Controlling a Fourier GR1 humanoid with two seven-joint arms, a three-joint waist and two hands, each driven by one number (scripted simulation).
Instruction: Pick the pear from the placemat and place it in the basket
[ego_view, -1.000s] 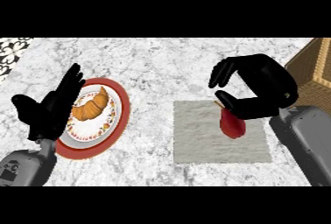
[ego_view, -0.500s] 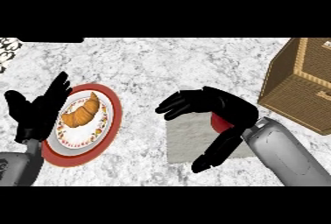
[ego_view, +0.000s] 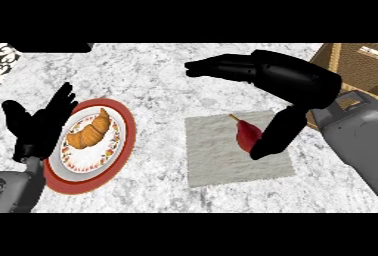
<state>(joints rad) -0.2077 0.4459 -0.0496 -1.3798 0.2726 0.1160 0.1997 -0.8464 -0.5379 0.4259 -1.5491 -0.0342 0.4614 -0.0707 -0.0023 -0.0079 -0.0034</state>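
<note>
The red pear (ego_view: 247, 135) lies on the pale placemat (ego_view: 221, 160), in its right half, stem pointing toward the far left. The right hand (ego_view: 284, 75) hangs over the placemat's far right corner with its fingers spread wide and straight, reaching left, while the thumb (ego_view: 277, 132) drops down just right of the pear, at or against its side; nothing is gripped. Half a second ago this hand covered most of the pear and sat nearer and lower in view; now the fruit shows almost whole and the hand has shifted farther away and to the right. The wicker basket (ego_view: 354, 65) stands at the far right, partly behind the right forearm, and shows less of itself than before. At the left edge, the left hand (ego_view: 40, 127) rests open, fingers up, beside the red-rimmed plate (ego_view: 111, 165) carrying a croissant (ego_view: 88, 131), unchanged.
</note>
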